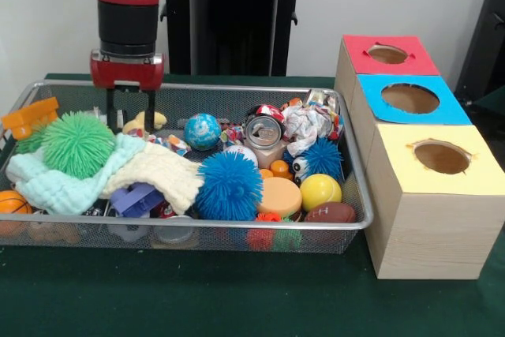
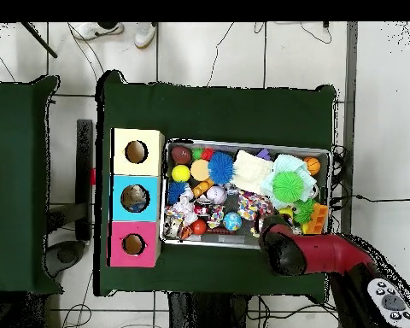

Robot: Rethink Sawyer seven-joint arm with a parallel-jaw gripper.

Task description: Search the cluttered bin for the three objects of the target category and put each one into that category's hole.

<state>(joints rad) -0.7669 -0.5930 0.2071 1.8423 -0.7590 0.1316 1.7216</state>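
Note:
My gripper (image 1: 129, 120) hangs open over the back left of the wire bin (image 1: 359, 195), its fingers (image 1: 110, 112) just above a yellowish toy (image 1: 142, 122), nothing between them. Below and in front lie a green spiky ball (image 1: 77, 144), a mint cloth (image 1: 67, 187) and a cream cloth (image 1: 162, 171). A big blue spiky ball (image 1: 229, 185), a globe ball (image 1: 202, 130), a yellow ball (image 1: 319, 191), a drinks can (image 1: 263, 130) and crumpled paper (image 1: 304, 124) fill the middle and right. In the overhead view the arm (image 2: 281, 243) hides the gripper.
To the right of the bin stand three boxes with round holes: red (image 1: 387, 54), blue (image 1: 410, 99), yellow (image 1: 442, 157). From above, something grey shows inside the blue hole (image 2: 134, 198). An orange toy (image 1: 30, 116) and a small basketball (image 1: 12, 203) sit at the bin's left end.

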